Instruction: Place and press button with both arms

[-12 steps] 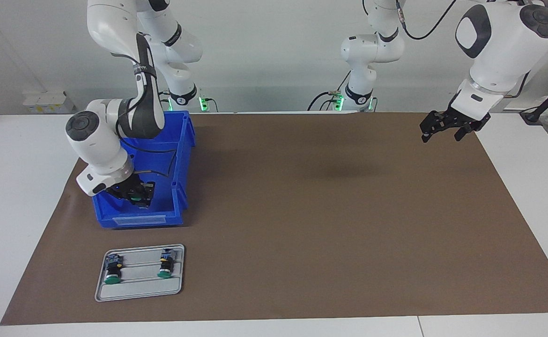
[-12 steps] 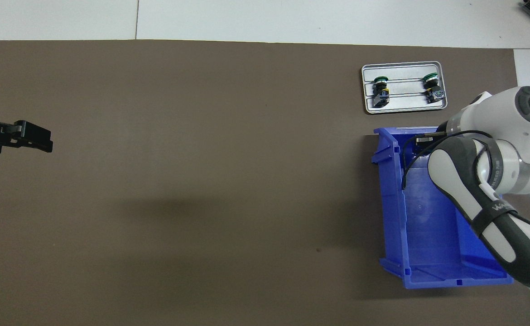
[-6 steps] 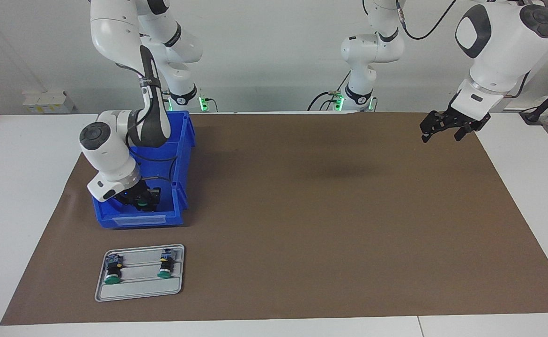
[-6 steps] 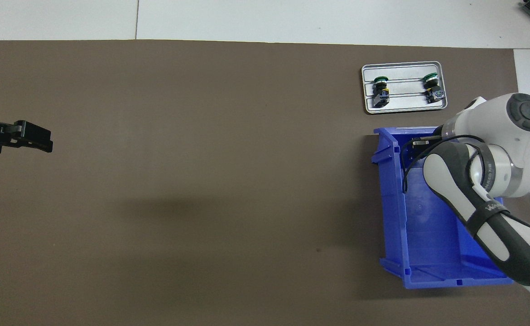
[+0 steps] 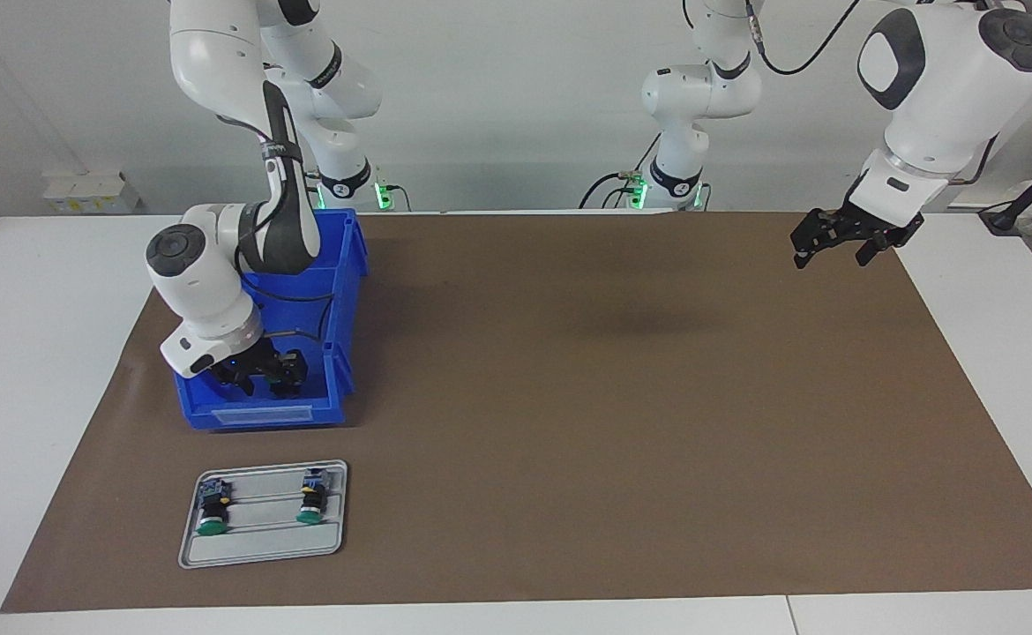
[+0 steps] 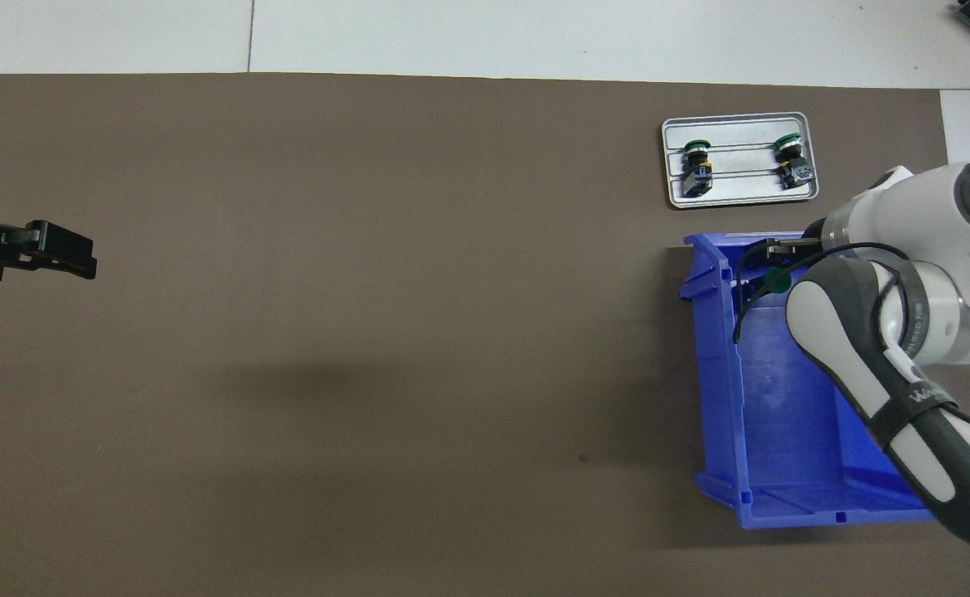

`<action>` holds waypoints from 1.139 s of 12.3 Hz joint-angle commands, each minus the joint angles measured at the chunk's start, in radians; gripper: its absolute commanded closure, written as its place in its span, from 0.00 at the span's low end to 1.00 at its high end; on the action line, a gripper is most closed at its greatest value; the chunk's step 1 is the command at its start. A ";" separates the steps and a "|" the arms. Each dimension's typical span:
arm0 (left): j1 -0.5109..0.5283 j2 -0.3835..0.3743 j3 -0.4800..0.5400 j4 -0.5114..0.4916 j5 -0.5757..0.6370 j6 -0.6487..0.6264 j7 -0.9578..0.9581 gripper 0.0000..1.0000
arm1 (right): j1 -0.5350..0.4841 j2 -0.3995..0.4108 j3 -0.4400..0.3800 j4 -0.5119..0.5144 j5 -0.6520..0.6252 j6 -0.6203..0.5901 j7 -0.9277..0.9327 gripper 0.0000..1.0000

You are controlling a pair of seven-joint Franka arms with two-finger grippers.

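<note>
Three buttons: two on the tray, one in the bin
Bin: blue, on the mat toward the right arm's end of the worktop; the tray lies just beside it, farther from the robots
Bin button: green cap shows at the bin's end nearest the tray, just below the right jaws; apart from them, as far as I can tell
Tray buttons: first and second, side by side, caps pointing away from the bin
Right jaws: spread open, low inside the bin over its button; gripping nothing
Left jaws: open, empty, hanging over the mat well apart from the bin; this arm waits
Done: one button looks placed in the bin
Left: two buttons on the tray untouched; no pressing in hand; the left arm's share not yet begun
Counts: two arms; one bin; one tray; one mat
</note>
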State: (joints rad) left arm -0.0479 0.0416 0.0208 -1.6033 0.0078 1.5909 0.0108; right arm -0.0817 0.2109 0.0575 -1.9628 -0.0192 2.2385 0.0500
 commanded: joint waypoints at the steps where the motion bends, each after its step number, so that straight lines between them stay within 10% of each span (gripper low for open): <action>1: 0.003 -0.022 -0.004 -0.029 0.017 0.017 -0.003 0.00 | 0.020 -0.105 0.008 -0.013 0.022 -0.084 0.077 0.02; 14: 0.003 -0.022 -0.004 -0.029 0.017 0.018 -0.005 0.00 | 0.056 -0.176 0.011 0.415 0.005 -0.555 0.165 0.01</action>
State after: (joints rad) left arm -0.0479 0.0416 0.0208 -1.6033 0.0078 1.5909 0.0108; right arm -0.0210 0.0086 0.0618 -1.6272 -0.0193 1.7420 0.1948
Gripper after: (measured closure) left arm 0.000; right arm 0.009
